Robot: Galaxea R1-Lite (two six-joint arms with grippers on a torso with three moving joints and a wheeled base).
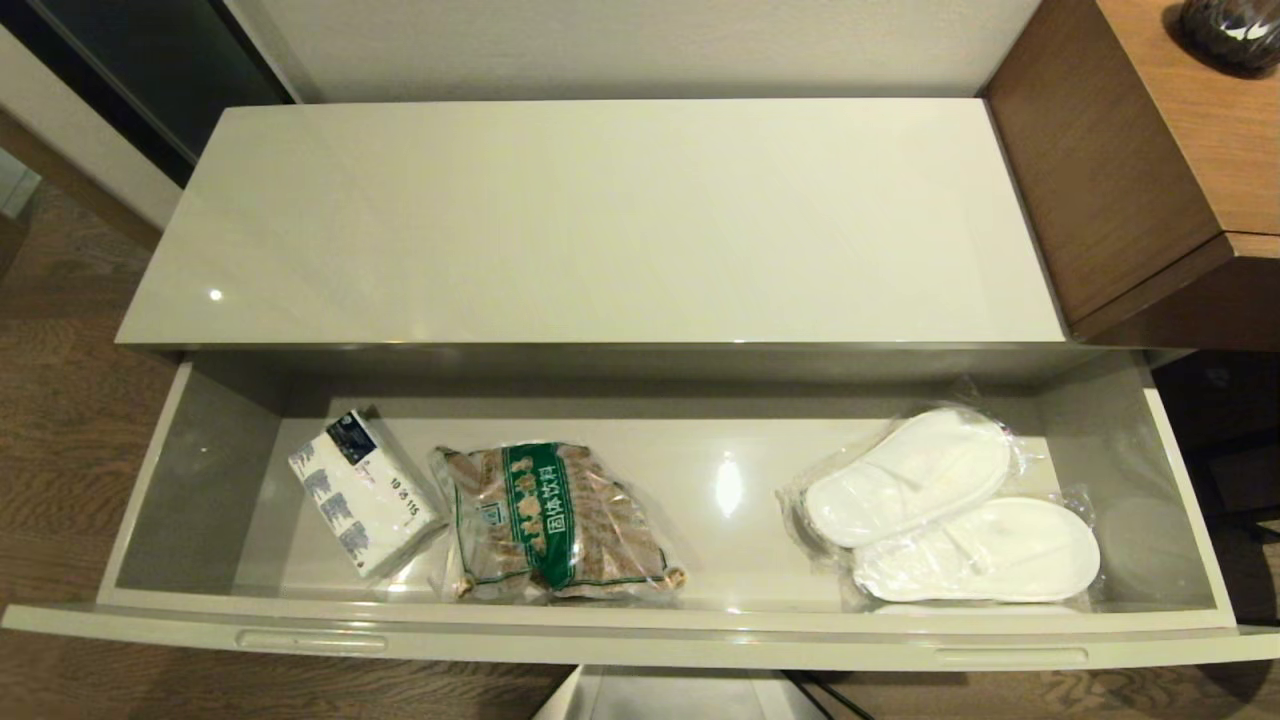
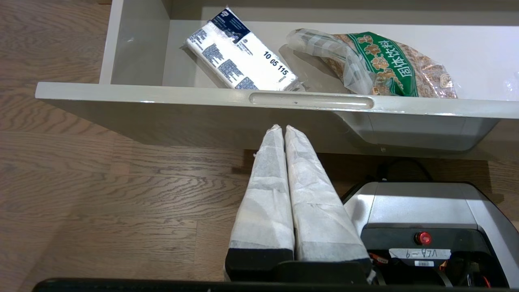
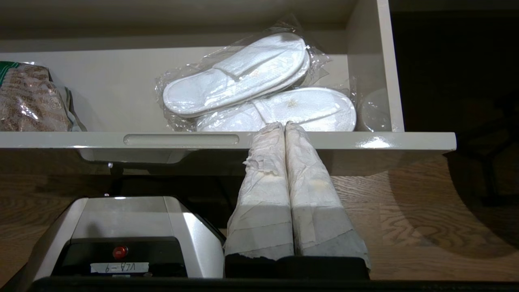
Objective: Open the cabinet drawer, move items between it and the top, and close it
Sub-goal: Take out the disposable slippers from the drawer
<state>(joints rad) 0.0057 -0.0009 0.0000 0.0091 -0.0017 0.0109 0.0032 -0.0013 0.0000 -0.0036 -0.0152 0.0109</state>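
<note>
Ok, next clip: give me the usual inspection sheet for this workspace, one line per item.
Surface: the top of the cabinet, glossy cream-white, nothing seen on it.
Job's things: the cabinet drawer is pulled fully open; the two bagged slippers lie overlapping at its right end.
Clutter: tissue pack at the drawer's left end, bag of brown pieces beside it.
Grippers: left gripper shut and empty, below the drawer front near its left notch; right gripper shut and empty, at the front rim before the slippers.
Cables: a dark cable on the floor under the drawer.
Surroundings: wood floor, brown desk on the right.
</note>
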